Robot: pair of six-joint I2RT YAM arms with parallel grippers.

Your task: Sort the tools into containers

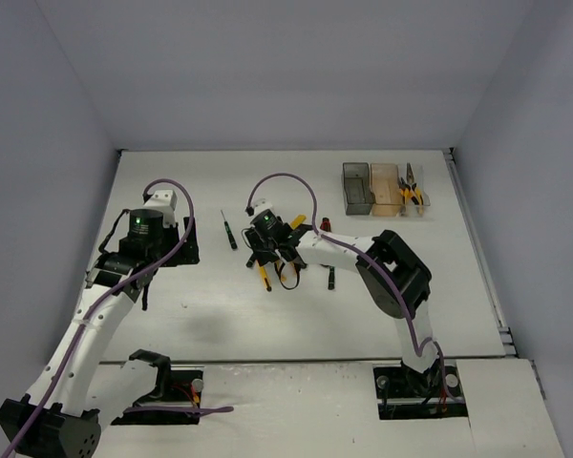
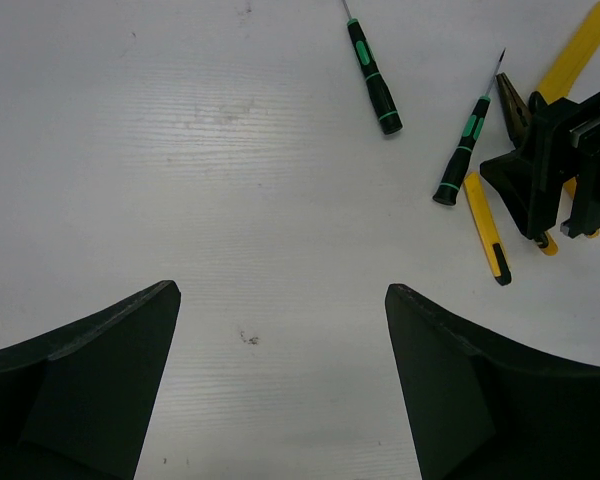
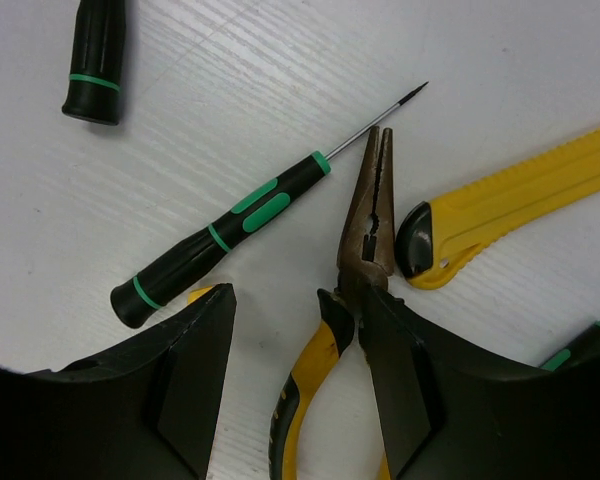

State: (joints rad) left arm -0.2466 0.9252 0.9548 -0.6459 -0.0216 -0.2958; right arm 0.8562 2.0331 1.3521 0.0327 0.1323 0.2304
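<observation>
My right gripper (image 3: 295, 305) is open and low over the yellow-and-black pliers (image 3: 372, 215). Its jaws straddle the pliers' left handle, just behind the pivot. In the top view it (image 1: 272, 252) sits on the tool cluster at mid-table. A black-green screwdriver (image 3: 220, 235) lies to the left and a yellow utility knife (image 3: 510, 200) to the right. Another pair of pliers (image 1: 410, 186) lies in the clear bin (image 1: 422, 202), beside the amber bin (image 1: 386, 189) and the smoky grey bin (image 1: 356, 187). My left gripper (image 2: 280, 295) is open and empty over bare table.
A lone screwdriver (image 1: 229, 232) lies left of the cluster. A slim yellow knife (image 1: 264, 276), a red knife (image 1: 325, 226) and another screwdriver (image 1: 331, 277) lie around my right gripper. The left wrist view shows two screwdrivers (image 2: 373, 80) and the right gripper (image 2: 560, 165).
</observation>
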